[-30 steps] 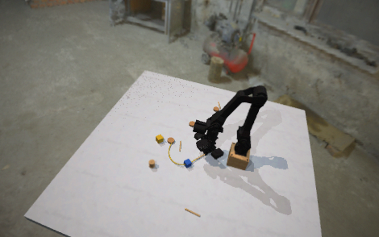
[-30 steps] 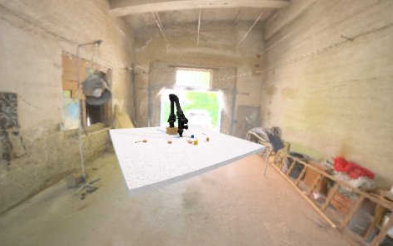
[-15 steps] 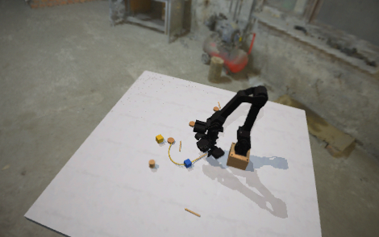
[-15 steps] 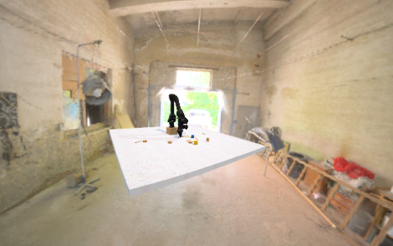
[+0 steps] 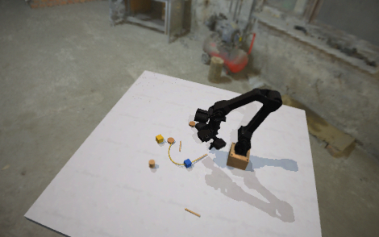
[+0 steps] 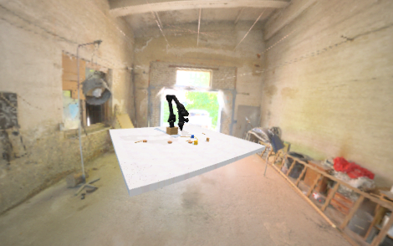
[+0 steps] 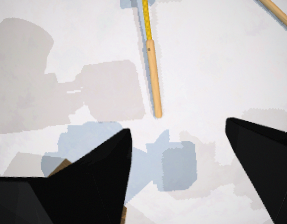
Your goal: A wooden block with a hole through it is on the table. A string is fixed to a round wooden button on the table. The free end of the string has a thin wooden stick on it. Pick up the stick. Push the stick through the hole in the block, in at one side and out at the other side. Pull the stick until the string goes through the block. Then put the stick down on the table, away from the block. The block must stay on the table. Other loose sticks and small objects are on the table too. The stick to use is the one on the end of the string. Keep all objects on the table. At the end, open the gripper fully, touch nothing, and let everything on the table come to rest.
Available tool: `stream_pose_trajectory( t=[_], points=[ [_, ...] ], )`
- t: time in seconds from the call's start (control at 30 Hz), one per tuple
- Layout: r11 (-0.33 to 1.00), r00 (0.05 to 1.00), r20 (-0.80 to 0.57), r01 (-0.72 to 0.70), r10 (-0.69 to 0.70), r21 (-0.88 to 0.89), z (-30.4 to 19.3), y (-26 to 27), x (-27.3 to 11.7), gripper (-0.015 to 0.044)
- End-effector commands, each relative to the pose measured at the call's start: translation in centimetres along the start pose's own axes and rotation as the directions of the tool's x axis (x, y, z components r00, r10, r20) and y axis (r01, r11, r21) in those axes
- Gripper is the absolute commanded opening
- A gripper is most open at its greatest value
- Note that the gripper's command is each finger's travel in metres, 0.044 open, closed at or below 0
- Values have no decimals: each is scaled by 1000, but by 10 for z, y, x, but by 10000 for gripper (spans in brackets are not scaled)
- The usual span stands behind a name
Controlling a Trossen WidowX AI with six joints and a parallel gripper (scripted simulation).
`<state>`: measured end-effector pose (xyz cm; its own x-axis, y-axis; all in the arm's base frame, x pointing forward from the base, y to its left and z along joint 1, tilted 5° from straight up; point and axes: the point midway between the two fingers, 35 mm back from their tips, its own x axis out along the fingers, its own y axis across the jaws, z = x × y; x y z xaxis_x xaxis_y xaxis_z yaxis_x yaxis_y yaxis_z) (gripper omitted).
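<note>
The thin wooden stick (image 5: 202,156) (image 7: 154,80) lies on the table at the end of the yellow string (image 5: 169,153) (image 7: 147,22). The string curves from the round button (image 5: 171,140) to one side of the small blue block (image 5: 187,163) (image 6: 192,136) and shows again on its other side, with the stick beyond. The block stands on the table; its hole is too small to see. My gripper (image 5: 208,144) (image 7: 178,129) is open and empty, above the table near the stick's free end. Its fingers touch nothing in the wrist view.
A yellow block (image 5: 160,139) (image 6: 196,142) stands near the button. A small wooden cylinder (image 5: 152,163) (image 6: 207,140), a short loose stick (image 5: 180,146) and another loose stick (image 5: 192,212) lie around. A second round piece (image 5: 192,123) is behind the gripper. The arm's wooden base (image 5: 238,161) is at the right.
</note>
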<state>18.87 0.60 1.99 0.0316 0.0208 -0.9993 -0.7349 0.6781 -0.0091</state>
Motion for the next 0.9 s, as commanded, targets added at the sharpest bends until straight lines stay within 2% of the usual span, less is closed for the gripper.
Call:
stream_pose_trajectory(
  t=[0.0,0.1,0.17,0.87],
  points=[
    [1000,1000,-1,0,0,0,0,0,1,367],
    [1000,1000,0,0,0,1,2,-1,-19,440],
    [1000,1000,0,0,0,0,3,-1,-28,440],
    [1000,1000,1,1,-1,-5,3,-2,-25,440]
  ],
)
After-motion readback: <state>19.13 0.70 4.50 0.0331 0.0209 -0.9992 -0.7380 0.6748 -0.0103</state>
